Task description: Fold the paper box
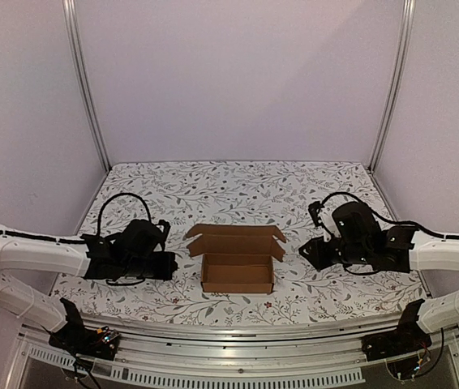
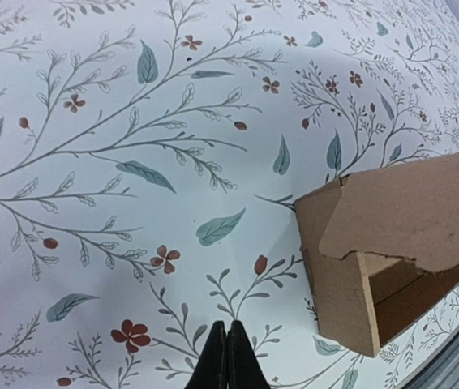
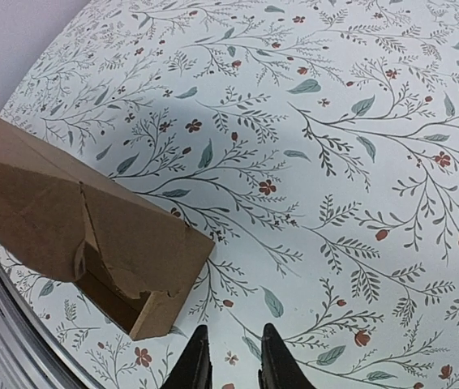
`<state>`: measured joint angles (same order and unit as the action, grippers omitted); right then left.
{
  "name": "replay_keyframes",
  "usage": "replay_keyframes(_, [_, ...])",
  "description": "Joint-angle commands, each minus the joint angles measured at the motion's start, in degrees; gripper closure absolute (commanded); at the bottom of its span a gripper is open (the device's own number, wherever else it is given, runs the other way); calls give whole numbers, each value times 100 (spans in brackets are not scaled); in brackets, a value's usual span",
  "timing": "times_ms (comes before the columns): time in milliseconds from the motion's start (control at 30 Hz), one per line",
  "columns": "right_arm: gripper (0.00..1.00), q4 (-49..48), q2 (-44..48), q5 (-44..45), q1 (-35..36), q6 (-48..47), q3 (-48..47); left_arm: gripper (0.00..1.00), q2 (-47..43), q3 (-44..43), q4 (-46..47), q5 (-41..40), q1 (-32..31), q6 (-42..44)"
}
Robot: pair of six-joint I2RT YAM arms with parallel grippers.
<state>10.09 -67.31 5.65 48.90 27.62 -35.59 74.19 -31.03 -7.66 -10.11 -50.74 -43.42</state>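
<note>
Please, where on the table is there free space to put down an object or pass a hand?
The widest bare floral cloth lies between the paper box and the back wall. Narrower gaps separate the box from the left gripper and the right gripper. The strip by the front rail is tight.

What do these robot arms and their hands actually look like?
Both the left arm and right arm are white tubes with black joints. Their wrists are blocky and black, with a black cable looping above each. The left hand and right hand each end in two slim black fingers.
</note>
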Motion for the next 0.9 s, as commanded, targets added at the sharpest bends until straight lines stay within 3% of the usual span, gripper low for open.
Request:
replay_keyframes(0, [80,553,323,-159,-41,-463,-343,97,-330,-107,-187,54,272,537])
replay_keyframes(200, [83,594,294,-594,-40,-644,-589,97,-704,-131,-6,417,544,984])
replay_keyframes(567, [70,592,-297,-1346,-32,-1045,-935,77,-1056,-27,272,772,563,1440])
replay_keyframes(867, [67,346,-797,-1295,-36,-1248,-1159,75,-1158,-43,250,883,565,1589])
